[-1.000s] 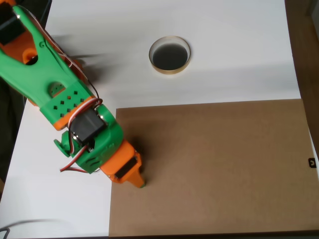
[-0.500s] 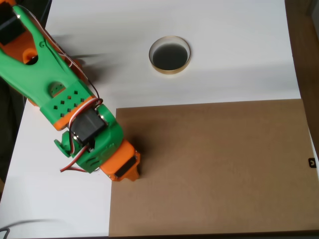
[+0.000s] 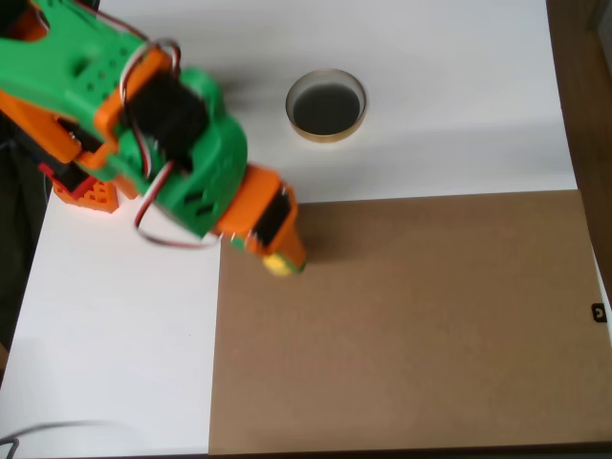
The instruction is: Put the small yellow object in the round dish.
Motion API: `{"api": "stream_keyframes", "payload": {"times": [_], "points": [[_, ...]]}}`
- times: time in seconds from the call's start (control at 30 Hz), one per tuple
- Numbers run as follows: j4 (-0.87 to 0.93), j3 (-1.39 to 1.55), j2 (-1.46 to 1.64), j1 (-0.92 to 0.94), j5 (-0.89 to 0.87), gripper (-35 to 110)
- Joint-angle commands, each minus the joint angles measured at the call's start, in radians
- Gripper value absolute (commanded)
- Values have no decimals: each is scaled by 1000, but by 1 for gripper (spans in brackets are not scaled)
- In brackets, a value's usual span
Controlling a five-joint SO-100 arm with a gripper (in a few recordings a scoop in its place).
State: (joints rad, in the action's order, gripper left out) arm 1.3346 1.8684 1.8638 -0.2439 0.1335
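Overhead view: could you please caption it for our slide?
Green-and-orange gripper carries the small yellow object above the brown board, short of the round dish.

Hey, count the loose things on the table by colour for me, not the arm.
Yellow: 1, the small yellow object at the gripper tip
Cream-tan with black inside: 1, the round dish
Brown: 1, the flat board
Total: 3

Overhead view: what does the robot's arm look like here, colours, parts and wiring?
The arm is bright green plastic with orange sections. A black servo block sits on top of the wrist, with red, white and black wires looping around it. The claw is orange with a black panel on its side. A pattern of small holes marks the green upper link.
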Motion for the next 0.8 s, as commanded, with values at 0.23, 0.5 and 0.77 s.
{"api": "stream_keyframes", "payload": {"times": [0.23, 0.5, 0.77], "points": [[52, -54, 143, -298, 34, 0], [80, -37, 141, -520, 21, 0], [81, -41, 67, -727, 0, 0]]}}
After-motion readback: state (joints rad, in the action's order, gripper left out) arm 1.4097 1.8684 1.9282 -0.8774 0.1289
